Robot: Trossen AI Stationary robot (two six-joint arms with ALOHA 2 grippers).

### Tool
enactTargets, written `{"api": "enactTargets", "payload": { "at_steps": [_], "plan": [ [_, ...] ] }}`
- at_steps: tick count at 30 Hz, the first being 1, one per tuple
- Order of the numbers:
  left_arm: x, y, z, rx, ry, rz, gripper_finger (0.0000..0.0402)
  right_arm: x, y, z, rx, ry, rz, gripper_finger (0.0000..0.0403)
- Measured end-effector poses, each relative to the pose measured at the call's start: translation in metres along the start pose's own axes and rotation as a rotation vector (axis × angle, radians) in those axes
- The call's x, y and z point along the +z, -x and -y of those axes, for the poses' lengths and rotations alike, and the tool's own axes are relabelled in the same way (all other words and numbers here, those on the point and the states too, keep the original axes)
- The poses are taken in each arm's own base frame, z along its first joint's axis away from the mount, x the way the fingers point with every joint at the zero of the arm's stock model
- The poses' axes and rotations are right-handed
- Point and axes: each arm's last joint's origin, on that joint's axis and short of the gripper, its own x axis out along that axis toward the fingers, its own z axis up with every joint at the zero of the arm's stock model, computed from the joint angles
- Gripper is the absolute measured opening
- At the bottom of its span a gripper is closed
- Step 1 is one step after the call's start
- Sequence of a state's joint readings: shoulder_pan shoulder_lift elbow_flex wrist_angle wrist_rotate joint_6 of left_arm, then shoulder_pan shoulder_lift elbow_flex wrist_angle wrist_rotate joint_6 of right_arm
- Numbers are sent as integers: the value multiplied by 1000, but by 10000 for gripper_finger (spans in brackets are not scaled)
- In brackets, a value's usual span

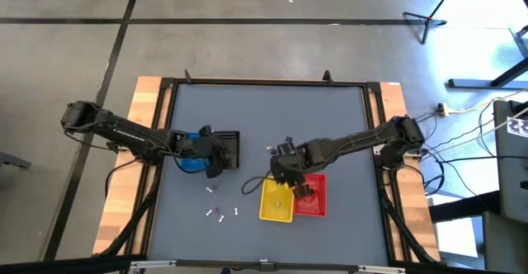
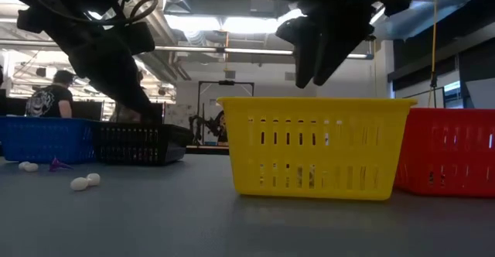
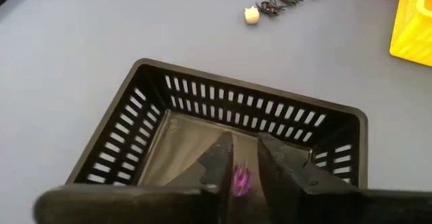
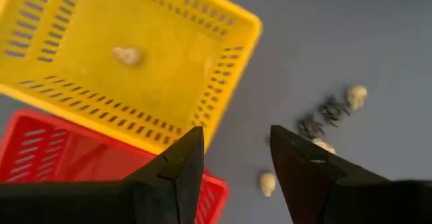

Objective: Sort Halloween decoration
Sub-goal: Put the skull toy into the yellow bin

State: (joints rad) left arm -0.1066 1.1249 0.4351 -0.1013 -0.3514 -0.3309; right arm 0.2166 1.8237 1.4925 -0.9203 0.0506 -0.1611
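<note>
My left gripper (image 3: 241,162) hangs over the black basket (image 3: 202,109), fingers a little apart. A small purple trinket (image 3: 241,178), blurred, shows in the gap. My right gripper (image 4: 236,150) stands open and empty above the far corner of the yellow basket (image 4: 135,21), which holds one tan trinket (image 4: 126,55). Loose trinkets lie on the grey table: tan ones (image 4: 356,96) and dark ones (image 4: 329,109) beside the yellow basket, white ones (image 1: 216,216) nearer the front. In the high view, the left gripper (image 1: 216,160) is left of centre and the right gripper (image 1: 285,175) right of centre. My left gripper has the purple trinket (image 3: 241,178) in the gap between its fingers, which slant down over the inside of the black basket. The trinket is narrower than the gap and blurred. I cannot tell whether either finger touches it.
A blue basket (image 1: 191,162) stands against the black one's left side. A red basket (image 1: 313,196) stands right of the yellow basket (image 1: 276,201). In the low view, white pieces (image 2: 80,183) and a purple one (image 2: 56,164) lie on the table before the blue basket (image 2: 46,137).
</note>
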Motion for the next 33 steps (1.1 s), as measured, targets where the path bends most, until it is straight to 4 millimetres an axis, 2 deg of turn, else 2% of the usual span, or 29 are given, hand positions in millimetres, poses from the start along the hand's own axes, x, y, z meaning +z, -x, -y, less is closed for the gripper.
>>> {"api": "enactTargets", "payload": {
  "at_steps": [6, 13, 18, 22, 27, 33],
  "plan": [
    [1, 0, 0, -3, 9, 5, 93, -11, 14, 24, -18, -65, -17, 170],
    [0, 0, 0, -3, 37, 3, 111, -32, 18, 58, -8, -120, -116, 170],
    [0, 0, 0, -3, 60, 3, 111, -46, 17, 87, 39, -156, -114, 170],
    [0, 0, 0, -3, 60, 3, 111, -57, 8, 105, 95, -217, -75, 170],
    [0, 0, 0, -3, 60, 3, 112, -63, -9, 109, 171, -288, 3, 170],
    [0, 0, 0, -2, 60, 3, 112, -63, -29, 104, 140, -262, 93, 170]
  ]
}}
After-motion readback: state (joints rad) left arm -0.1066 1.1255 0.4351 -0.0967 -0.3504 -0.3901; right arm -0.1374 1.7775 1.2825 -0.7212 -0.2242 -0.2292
